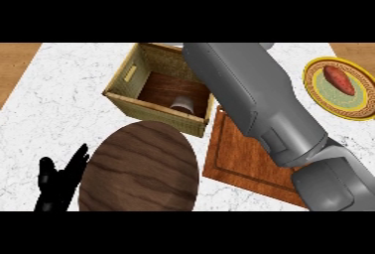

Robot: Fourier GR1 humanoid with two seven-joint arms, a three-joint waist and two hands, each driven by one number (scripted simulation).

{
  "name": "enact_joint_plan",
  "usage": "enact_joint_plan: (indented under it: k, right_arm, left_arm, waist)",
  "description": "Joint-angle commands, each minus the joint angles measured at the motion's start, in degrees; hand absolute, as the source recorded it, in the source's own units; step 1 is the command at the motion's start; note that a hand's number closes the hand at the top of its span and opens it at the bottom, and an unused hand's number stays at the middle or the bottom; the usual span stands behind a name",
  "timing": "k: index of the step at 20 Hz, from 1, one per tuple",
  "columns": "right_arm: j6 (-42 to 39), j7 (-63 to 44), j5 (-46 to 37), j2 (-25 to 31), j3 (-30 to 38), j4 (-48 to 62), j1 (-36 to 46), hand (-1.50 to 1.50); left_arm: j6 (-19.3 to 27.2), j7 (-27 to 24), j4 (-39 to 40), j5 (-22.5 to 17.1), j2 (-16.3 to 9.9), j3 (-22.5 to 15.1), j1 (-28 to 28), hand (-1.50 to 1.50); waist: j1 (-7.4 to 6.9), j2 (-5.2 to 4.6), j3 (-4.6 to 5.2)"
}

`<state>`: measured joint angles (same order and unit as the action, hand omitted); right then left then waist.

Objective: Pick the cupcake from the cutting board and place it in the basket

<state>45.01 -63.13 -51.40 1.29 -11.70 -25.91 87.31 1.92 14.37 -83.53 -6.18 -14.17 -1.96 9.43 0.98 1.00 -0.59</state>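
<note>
One cupcake (181, 103) in basket (128, 74), no writing

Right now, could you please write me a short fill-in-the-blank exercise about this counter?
1. The white-wrapped cupcake lies inside the woven ____.
2. The reddish sweet potato rests on the round yellow-rimmed ____.
3. The rectangular wooden cutting board is partly hidden by the robot's grey ____.
4. The black left robot hand rests ____, fingers straight.

Missing words: basket; plate; forearm; open
</note>
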Motion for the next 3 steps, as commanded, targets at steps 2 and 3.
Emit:
enact_joint_plan:
  k: [2,3]
  right_arm:
    - [1.6,-9.4,-1.9,3.0,1.3,-5.2,-2.7,-1.50]
    - [1.2,-9.5,-1.5,2.6,1.7,-7.3,-4.9,-1.50]
  left_arm:
    - [1.9,1.4,2.5,0.5,1.6,0.1,1.4,0.00]
    - [-0.1,0.0,0.7,-0.9,-0.1,1.2,4.1,0.00]
  waist:
    - [2.20,0.36,0.54]
    - [2.21,0.69,0.50]
